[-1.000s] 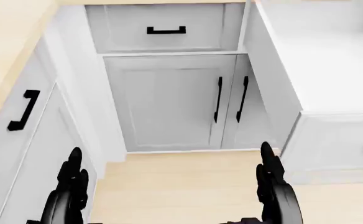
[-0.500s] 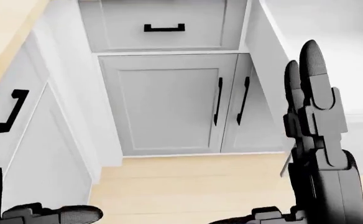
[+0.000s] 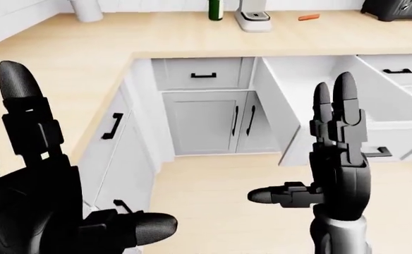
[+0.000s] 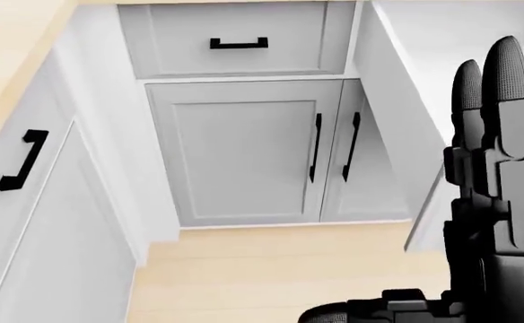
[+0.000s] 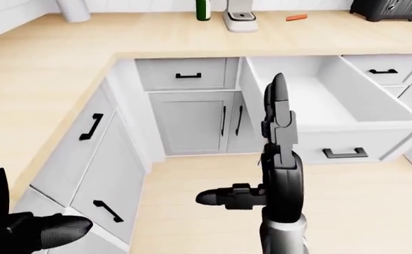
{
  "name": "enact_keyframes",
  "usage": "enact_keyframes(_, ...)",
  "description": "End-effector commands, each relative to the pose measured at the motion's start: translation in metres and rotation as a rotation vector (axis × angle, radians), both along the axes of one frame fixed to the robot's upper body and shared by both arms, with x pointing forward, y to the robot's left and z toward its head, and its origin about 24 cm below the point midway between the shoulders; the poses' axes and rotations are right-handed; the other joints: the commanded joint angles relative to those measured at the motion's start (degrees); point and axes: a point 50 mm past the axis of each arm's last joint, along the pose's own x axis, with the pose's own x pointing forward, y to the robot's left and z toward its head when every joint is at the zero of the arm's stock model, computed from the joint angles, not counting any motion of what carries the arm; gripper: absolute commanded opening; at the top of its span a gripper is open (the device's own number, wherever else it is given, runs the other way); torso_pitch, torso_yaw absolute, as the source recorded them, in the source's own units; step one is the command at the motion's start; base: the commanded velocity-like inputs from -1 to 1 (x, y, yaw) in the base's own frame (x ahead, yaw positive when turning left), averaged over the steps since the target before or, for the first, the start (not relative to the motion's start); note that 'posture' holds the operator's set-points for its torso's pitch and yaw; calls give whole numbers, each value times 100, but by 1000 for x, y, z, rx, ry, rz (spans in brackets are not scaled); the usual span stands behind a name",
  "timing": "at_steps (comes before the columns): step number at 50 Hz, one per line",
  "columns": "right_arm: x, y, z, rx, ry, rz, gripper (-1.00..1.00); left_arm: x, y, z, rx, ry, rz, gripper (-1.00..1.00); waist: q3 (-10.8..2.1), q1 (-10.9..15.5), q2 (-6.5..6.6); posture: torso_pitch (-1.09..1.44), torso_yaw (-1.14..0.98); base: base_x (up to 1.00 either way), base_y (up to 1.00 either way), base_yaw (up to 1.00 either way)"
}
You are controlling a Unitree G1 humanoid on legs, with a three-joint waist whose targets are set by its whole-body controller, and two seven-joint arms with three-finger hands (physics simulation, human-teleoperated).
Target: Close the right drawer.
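The right drawer [image 5: 319, 100] is a white box pulled far out from under the wooden counter, and it looks empty. Its front panel carries a black handle [image 5: 345, 153]. My right hand [image 3: 312, 148] is open with its fingers [image 3: 342, 106] pointing straight up and the thumb out to the left. In the eye views it overlaps the drawer's front panel near its left end, left of the handle; I cannot tell whether it touches it. My left hand [image 3: 65, 169] is open at the lower left, far from the drawer.
A closed drawer [image 3: 203, 75] sits over two cabinet doors [image 3: 204, 121] in the corner. More closed drawers [image 3: 112, 126] run down the left, and another closed drawer [image 3: 398, 70] sits right of the open one. The counter [image 3: 65, 58] holds a green bottle [image 3: 215, 8] and a white appliance [image 3: 253, 16].
In the head view my right hand has risen from the bottom edge to stand tall at the right. The left hand has left that view. The picture shifted slightly.
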Motion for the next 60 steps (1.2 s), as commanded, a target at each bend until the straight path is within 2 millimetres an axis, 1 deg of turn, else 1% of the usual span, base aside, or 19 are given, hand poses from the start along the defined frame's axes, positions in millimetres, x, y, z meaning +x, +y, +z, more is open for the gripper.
enact_keyframes(1, -11, -5, 15, 26, -90, -9, 100, -6, 0, 6, 0, -47, 1, 100, -62, -11, -3, 0, 0, 0, 0, 0)
enact_keyframes(4, -11, -8, 16, 36, -94, -12, 100, -5, 0, 5, -5, -39, -3, 100, -53, 8, -8, 0, 0, 0, 0, 0)
enact_keyframes(8, -25, -8, 22, 36, -135, -20, 100, -5, 0, 5, -5, -36, -5, 100, -56, 9, -16, 0, 0, 0, 0, 0)
enact_keyframes(12, -27, -8, 22, 33, -139, -18, 100, -5, -1, 4, -2, -36, -11, 100, -53, 5, -16, 0, 0, 0, 0, 0)
enact_keyframes(14, -29, -7, 22, 34, -141, -19, 100, -5, -1, 4, -2, -36, -11, 100, -85, -28, 3, 0, 0, -8, 0, -6)
enact_keyframes(21, -34, -6, 20, 34, -144, -15, 100, -6, -2, 3, 1, -29, -21, 100, 28, -42, 42, 0, 0, -15, 0, -13)
enact_keyframes(28, -34, -6, 20, 37, -143, -13, 100, -5, -2, 3, 1, -29, -20, 100, 90, -78, 43, 0, 0, -16, 0, -13)
enact_keyframes(35, -35, -6, 19, 39, -142, -10, 100, -5, -2, 3, 1, -28, -22, 100, 122, -34, 154, 0, 0, -16, 0, -15)
enact_keyframes(39, -36, -6, 19, 41, -143, -7, 100, -5, -2, 3, 0, -26, -23, 100, 104, -72, 66, 0, 0, -15, 0, -28)
enact_keyframes(41, -36, -6, 19, 38, -143, -6, 100, -5, -2, 3, -1, -26, -22, 100, 41, -82, -58, 0, 0, -20, 0, -57)
enact_keyframes(43, -36, -6, 19, 39, -143, -7, 100, -5, -2, 4, -1, -26, -22, 100, 12, -81, -226, 0, 0, -21, 0, -57)
enact_keyframes(44, -36, -6, 20, 38, -143, -5, 100, -5, -2, 4, -1, -27, -21, 100, -44, -104, -409, 0, 0, -21, 0, -56)
enact_keyframes(46, -35, -7, 21, 43, -140, -4, 100, -4, -3, 4, 0, -25, -23, 100, 25, -168, -340, 0, 0, -20, 0, -56)
enact_keyframes(47, -35, -7, 20, 43, -139, -5, 100, -4, -2, 4, -1, -25, -22, 100, 10, -162, -345, 0, 0, -21, 0, -54)
enact_keyframes(50, -33, -6, 20, 41, -138, -3, 100, -4, -3, 4, 0, -26, -23, 100, -10, -144, -183, 0, 0, -21, 0, -53)
enact_keyframes(55, -32, -5, 19, 38, -136, -3, 100, -5, -3, 3, 2, -25, -26, 100, 128, -35, 40, 0, 0, -21, 0, -53)
enact_keyframes(57, -32, -6, 19, 39, -136, -4, 100, -6, -3, 2, 2, -25, -28, 100, 135, -12, 236, 0, 0, -21, 0, -53)
enact_keyframes(59, -31, -6, 18, 39, -134, -1, 100, -6, -3, 2, 3, -25, -28, 100, 62, 50, 575, 0, 0, -21, 0, -52)
enact_keyframes(60, -32, -6, 18, 38, -135, -1, 100, -6, -3, 2, 3, -26, -28, 100, 155, 88, 315, 0, 0, -20, 0, -52)
